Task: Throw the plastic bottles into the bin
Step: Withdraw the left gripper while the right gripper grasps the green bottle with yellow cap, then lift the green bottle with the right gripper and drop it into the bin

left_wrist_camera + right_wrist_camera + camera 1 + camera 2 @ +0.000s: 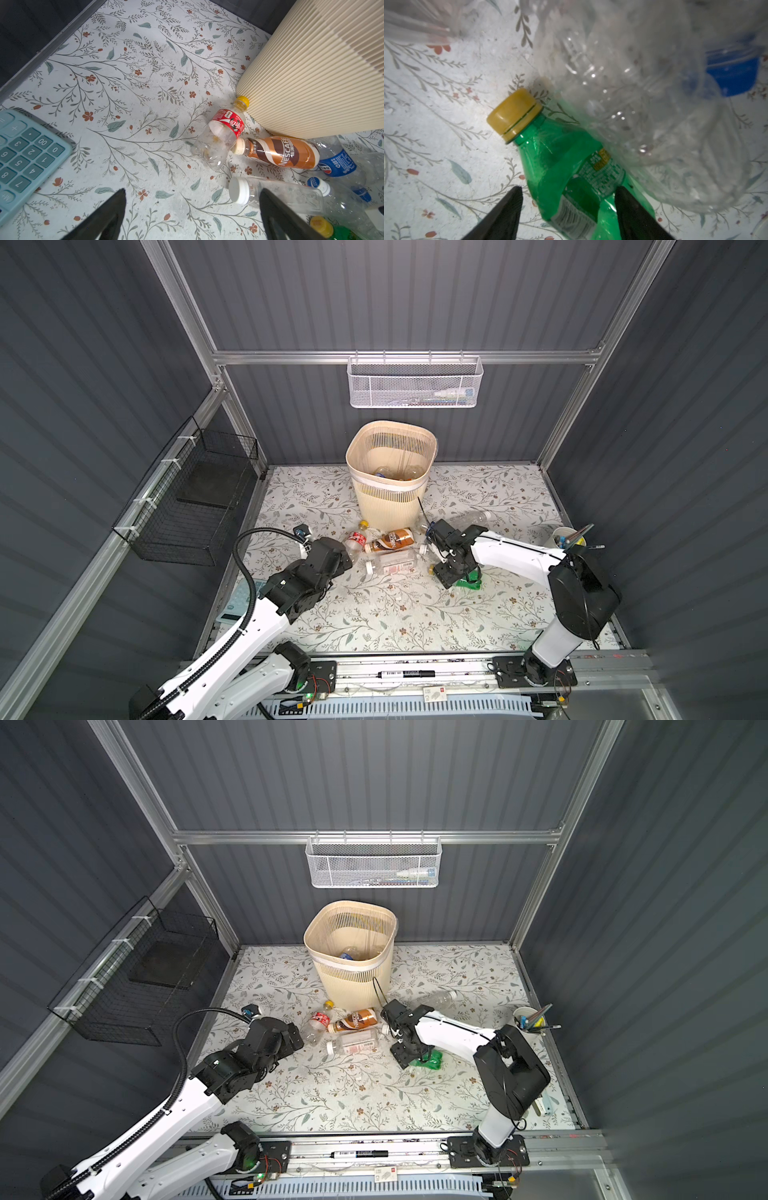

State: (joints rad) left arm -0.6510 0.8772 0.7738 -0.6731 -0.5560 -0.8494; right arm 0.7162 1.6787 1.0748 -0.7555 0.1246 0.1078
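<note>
The beige ribbed bin (390, 506) stands at the back, with some bottles (399, 473) inside. In front of it lie a red-label bottle (356, 540), a brown Nescafé bottle (280, 152) and a clear white-capped bottle (392, 562). A green bottle (560, 158) with a yellow cap lies under a clear bottle (643, 83). My right gripper (569, 188) straddles the green bottle's body. One finger overlaps it and the other stands a narrow gap off. My left gripper (192, 191) is open and empty over bare table, its one finger beside the white-capped bottle.
A blue calculator (27, 153) lies by the left edge of the table. A white cup of pens (567, 537) stands at the right. Another clear bottle (471, 517) lies right of the bin. A black wire basket (195, 506) and a white mesh basket (413, 383) hang on the walls.
</note>
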